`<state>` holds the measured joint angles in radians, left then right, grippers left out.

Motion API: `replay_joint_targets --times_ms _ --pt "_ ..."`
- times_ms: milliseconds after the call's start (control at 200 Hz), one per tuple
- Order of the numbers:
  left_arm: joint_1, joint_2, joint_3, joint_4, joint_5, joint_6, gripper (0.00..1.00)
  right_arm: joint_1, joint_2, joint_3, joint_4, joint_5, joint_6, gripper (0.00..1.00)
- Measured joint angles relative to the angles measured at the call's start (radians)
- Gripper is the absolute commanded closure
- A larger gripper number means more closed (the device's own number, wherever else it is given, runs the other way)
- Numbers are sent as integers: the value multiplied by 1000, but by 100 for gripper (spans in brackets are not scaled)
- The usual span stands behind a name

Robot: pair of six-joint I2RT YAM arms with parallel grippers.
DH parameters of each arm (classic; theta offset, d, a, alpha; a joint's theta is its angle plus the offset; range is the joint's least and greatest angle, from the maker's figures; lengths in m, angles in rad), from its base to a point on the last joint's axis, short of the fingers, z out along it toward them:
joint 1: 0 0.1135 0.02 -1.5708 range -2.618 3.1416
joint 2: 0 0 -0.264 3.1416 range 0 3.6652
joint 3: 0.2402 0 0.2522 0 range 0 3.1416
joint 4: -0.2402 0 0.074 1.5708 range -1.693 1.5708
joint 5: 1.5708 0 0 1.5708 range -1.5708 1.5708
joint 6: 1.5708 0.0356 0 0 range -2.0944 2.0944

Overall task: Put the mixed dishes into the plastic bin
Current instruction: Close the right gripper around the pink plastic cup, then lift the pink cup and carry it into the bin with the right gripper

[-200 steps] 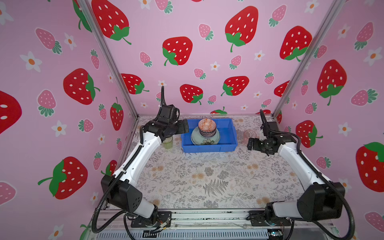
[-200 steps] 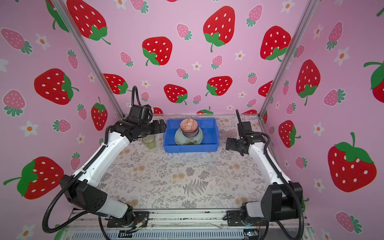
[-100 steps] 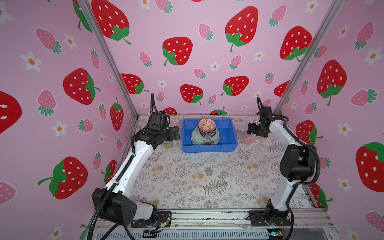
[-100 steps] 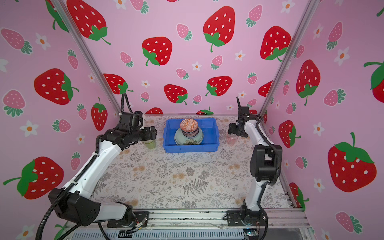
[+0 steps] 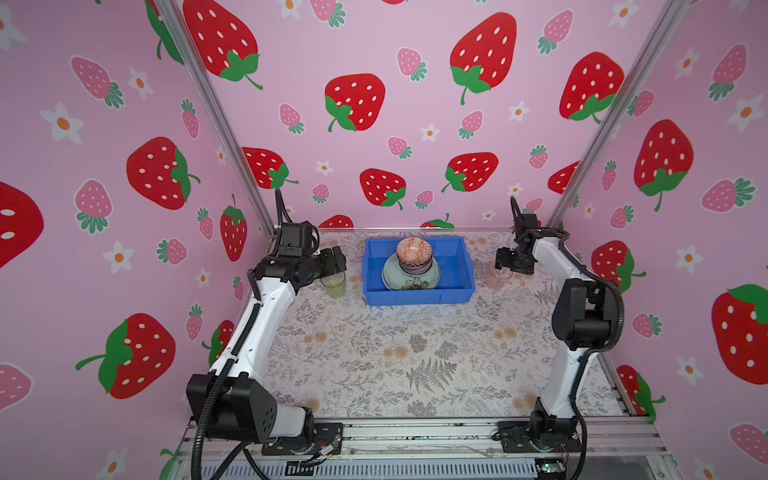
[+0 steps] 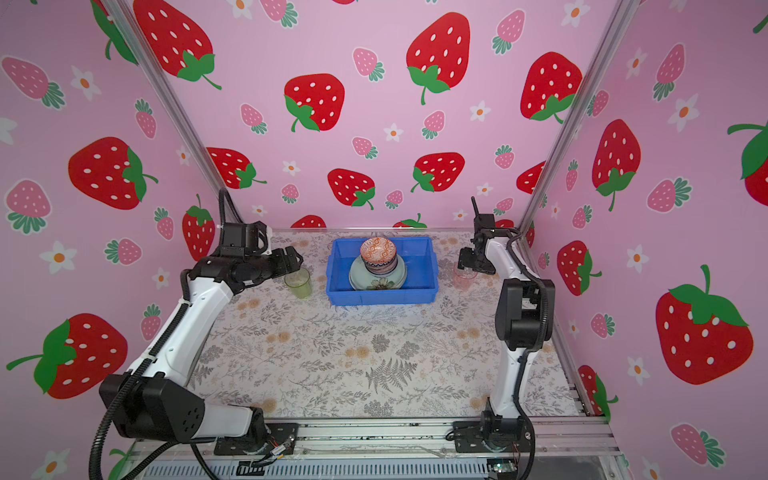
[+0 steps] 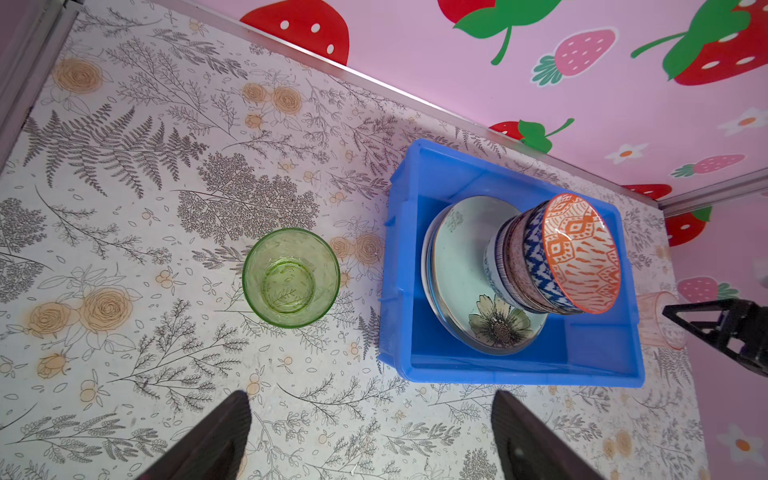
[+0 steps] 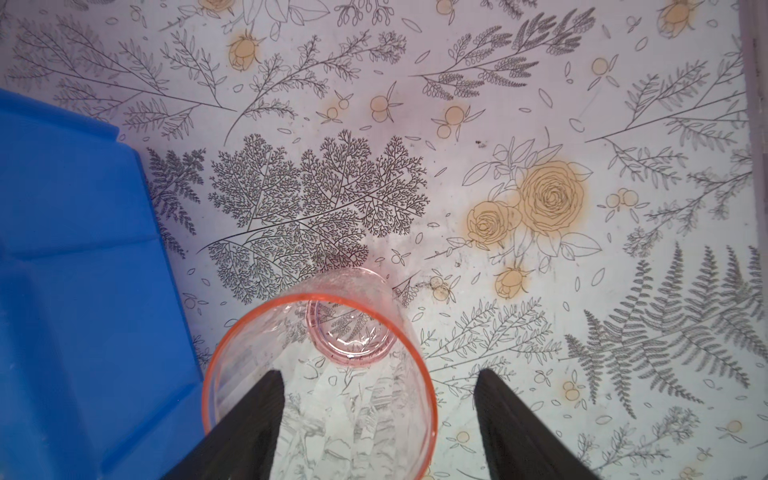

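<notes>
1. Three pink walls [image 5: 419, 54] printed with red and pink strawberries and white flowers close in the space.
2. Silver metal posts [image 5: 214, 112] stand in the back corners.
3. The table top [image 5: 374, 345] is pale, with grey ferns and yellow roses.
4. A metal rail [image 5: 415, 434] runs along the front.
5. The light is soft and even.

Bowls [image 5: 414, 253] stacked on plates [image 5: 411, 283] in bin [image 5: 417, 297], tumblers [image 5: 333, 286] outside

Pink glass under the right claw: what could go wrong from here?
The right gripper has one finger over the mouth of the pink glass and one outside, not yet pinching; closing could tip it against the blue bin. The stacked bowls stand tall on the plates in the bin, so a glass lowered beside them might bump them.
</notes>
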<state>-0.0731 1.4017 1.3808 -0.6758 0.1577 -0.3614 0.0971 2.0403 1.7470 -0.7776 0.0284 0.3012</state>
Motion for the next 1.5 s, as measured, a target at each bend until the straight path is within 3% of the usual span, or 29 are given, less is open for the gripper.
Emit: replay_joint_targets --times_ms 120,430,895,1106,1501 --pt "6 0 -1 4 19 -7 8 -5 3 -2 4 -4 3 31" --pt "8 32 -3 7 40 -11 8 -13 53 -4 19 -31 11 59" --pt "8 47 -7 8 74 -28 8 -15 54 -31 27 -29 8 84" --pt "10 63 -8 8 90 -32 8 -15 2 -77 16 -20 -5 93" --pt "15 63 -8 7 109 -39 9 9 -181 -48 -71 -6 -16 96"
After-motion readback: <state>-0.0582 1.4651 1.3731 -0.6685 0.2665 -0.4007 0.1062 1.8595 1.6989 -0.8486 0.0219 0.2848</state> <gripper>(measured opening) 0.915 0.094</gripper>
